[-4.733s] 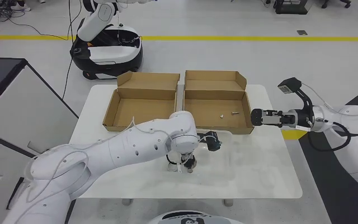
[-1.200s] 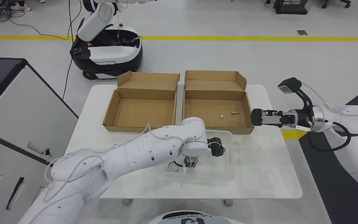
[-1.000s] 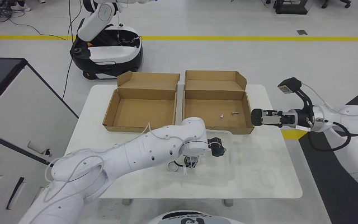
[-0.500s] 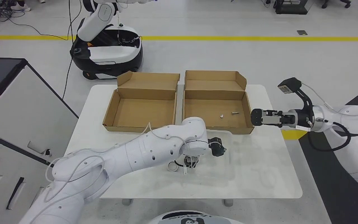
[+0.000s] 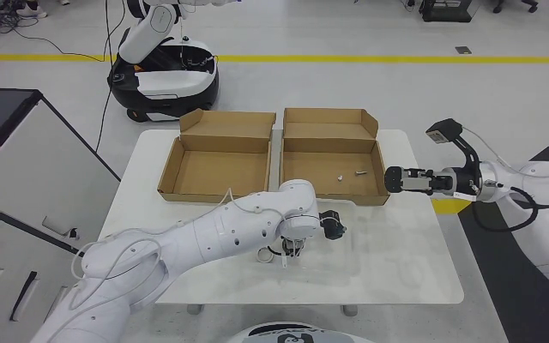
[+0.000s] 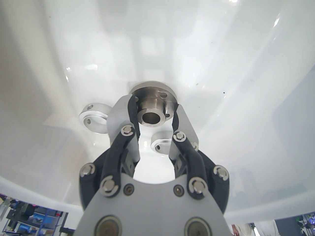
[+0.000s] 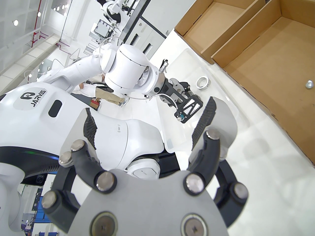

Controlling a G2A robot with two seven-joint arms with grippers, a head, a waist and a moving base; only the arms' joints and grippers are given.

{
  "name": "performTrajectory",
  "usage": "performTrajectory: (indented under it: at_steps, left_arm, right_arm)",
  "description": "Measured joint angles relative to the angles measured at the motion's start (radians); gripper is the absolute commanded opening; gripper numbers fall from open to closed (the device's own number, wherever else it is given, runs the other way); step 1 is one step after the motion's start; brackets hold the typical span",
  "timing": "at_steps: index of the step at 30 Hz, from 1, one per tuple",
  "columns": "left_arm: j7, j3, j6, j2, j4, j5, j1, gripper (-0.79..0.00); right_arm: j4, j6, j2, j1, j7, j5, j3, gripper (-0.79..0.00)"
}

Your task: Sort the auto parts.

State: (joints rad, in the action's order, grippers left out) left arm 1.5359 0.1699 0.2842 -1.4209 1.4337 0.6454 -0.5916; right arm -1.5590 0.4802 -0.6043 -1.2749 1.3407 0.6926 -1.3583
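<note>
Left gripper (image 6: 153, 110) is around, but not clamped on, the neck of a metal hub (image 6: 153, 88), one pad on each side, while the hub's wide flange sits flat on the floor of a pale tray (image 6: 172, 37). The hold would be shallow. Only the fingertips (image 6: 131, 106) would bite on smooth round steel, so the hub could twist or slip out on the lift, more so if the arm rises fast or tilts.

Two rings lie just beside the hub: one ring (image 6: 94, 119) outside a finger, and a second ring (image 6: 161, 143) between the fingers on the wrist side of the hub. The second ring is close enough that a finger could drag it along. A dropped hub would likely strike one of them and scatter both.

Beyond the hub, past the tray wall, two cardboard boxes stand on the tabletop (image 5: 403, 257). The nearer box (image 5: 330, 163) holds small bolts (image 5: 340, 178), and the farther box (image 5: 219, 167) sits beside it. A low carry could catch the flange on the tray wall or a box rim, and putting the hub in with the bolts would, I judge, mix the kinds.

Right gripper (image 5: 393, 179), spread wide and holding nothing, hangs well apart from the hub at the nearer box's outer corner. A swing toward that side risks a bump.
</note>
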Motion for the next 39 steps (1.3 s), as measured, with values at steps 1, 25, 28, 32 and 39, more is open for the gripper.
performTrajectory:
  at_steps: [1,25,28,32,39]
  left_arm:
    - [0.0,0.0,0.0,0.0,0.0,-0.001,0.001,-0.785]
    - [0.0,0.0,0.0,0.014,0.016,-0.024,0.018,-0.606]
    - [0.0,0.0,0.0,0.016,0.014,-0.022,0.014,-0.613]
    - [0.0,0.0,0.0,0.014,0.013,-0.018,0.006,-0.579]
    - [0.0,0.0,0.0,0.01,0.008,-0.014,0.001,-0.505]
  right_arm:
    - [0.0,0.0,0.0,0.0,0.0,0.0,0.0,0.0]
    - [0.0,0.0,0.0,0.0,0.0,0.0,0.0,0.0]
    - [0.0,0.0,0.0,0.0,0.0,0.0,0.0,0.0]
    - [0.0,0.0,0.0,0.0,0.0,0.0,0.0,0.0]
    - [0.0,0.0,0.0,0.0,0.0,0.0,0.0,0.0]
